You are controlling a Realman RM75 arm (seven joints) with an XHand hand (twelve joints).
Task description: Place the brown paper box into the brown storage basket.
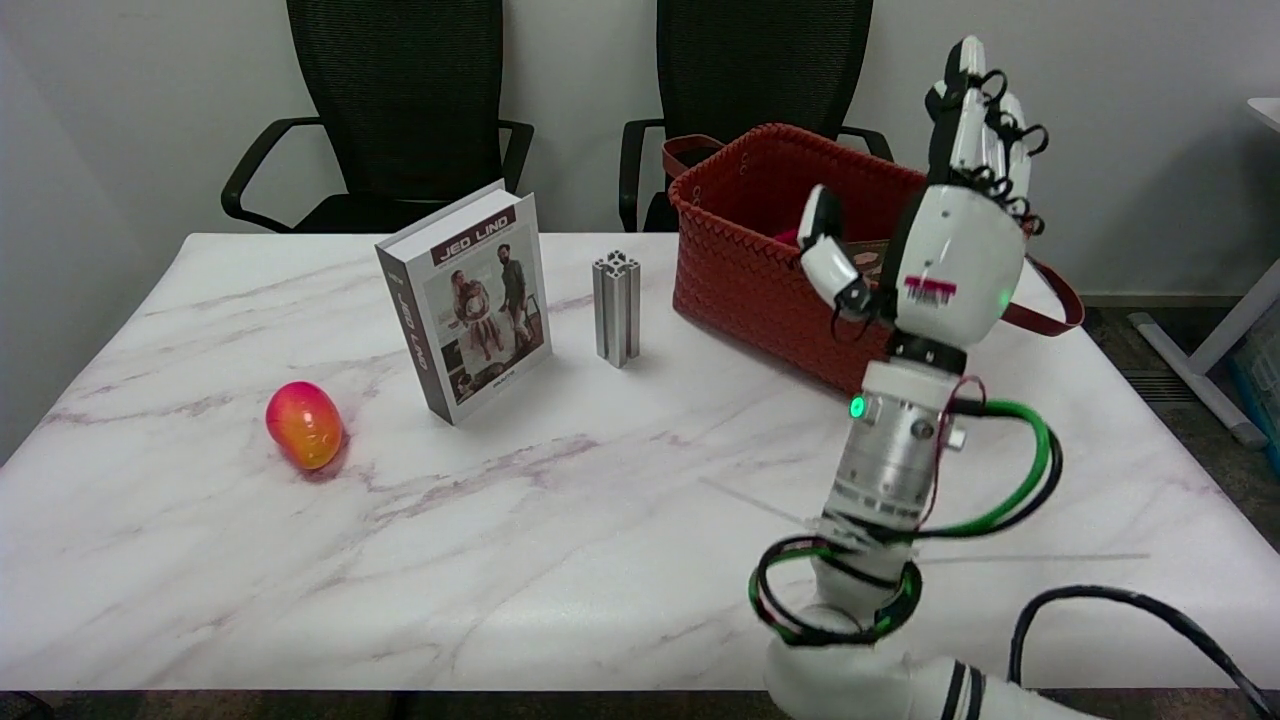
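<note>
Now, "JED LIND" reads across the cover of the upright book point(470, 300) at the desk's point(520, 560) ten o'clock. At three o'clock the right hand point(940, 250) stands raised, fingers point(975, 110) straight up and spread, thumb out, grasping nothing, a red barcode sticker on its back. Behind it sits the woven reddish-brown storage basket point(750, 260); something shows inside, partly hidden, and whether that's the brown paper box I cannot tell. A ribbed aluminium bar point(617, 305) stands centre; a smooth red-orange fruit point(304, 425) lies at nine.
</note>
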